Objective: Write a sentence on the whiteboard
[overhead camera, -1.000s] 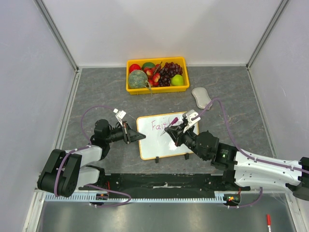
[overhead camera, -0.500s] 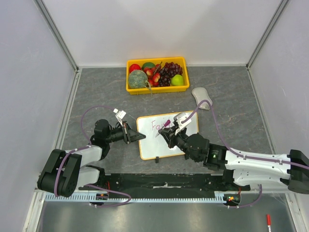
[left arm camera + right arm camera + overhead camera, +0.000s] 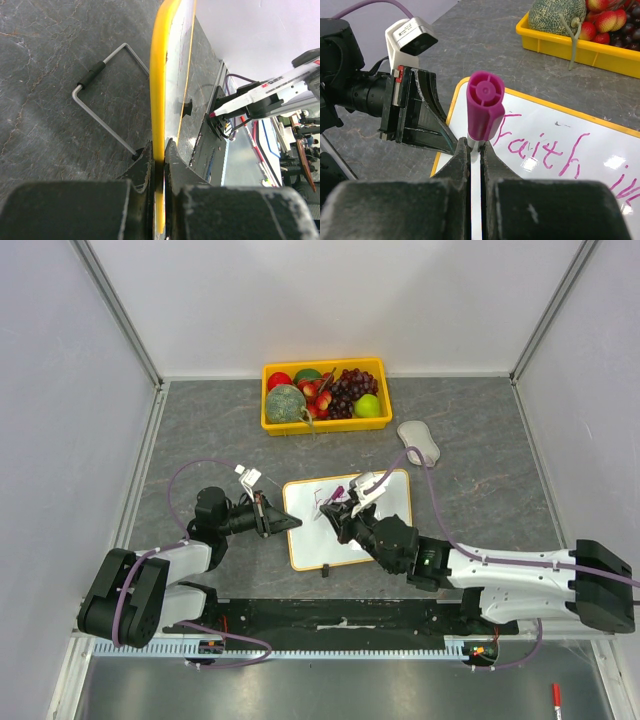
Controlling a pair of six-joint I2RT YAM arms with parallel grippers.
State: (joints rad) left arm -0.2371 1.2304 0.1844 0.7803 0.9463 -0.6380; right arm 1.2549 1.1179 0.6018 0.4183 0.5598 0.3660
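Observation:
The whiteboard (image 3: 392, 502) stands tilted on the table, white with a yellow-orange rim. My left gripper (image 3: 272, 517) is shut on its left rim; the left wrist view shows the jaws (image 3: 158, 145) clamping the yellow edge (image 3: 160, 75). My right gripper (image 3: 347, 514) is shut on a marker with a magenta end (image 3: 484, 107), held over the board's left part (image 3: 540, 192). The sentence (image 3: 545, 149) reads "Faith in" in pink on the top line. In the top view the right gripper hides most of it.
A yellow fruit tray (image 3: 325, 427) with melon, grapes and apples sits at the back. A grey eraser (image 3: 417, 440) lies to the right of it. The board's wire stand (image 3: 100, 70) rests on the table behind it. A red marker (image 3: 556, 697) lies off the table at the front right.
My right gripper has moved left across the board with the marker, from its middle to its left part, and now covers the writing in the top view. The left arm and board have not moved.

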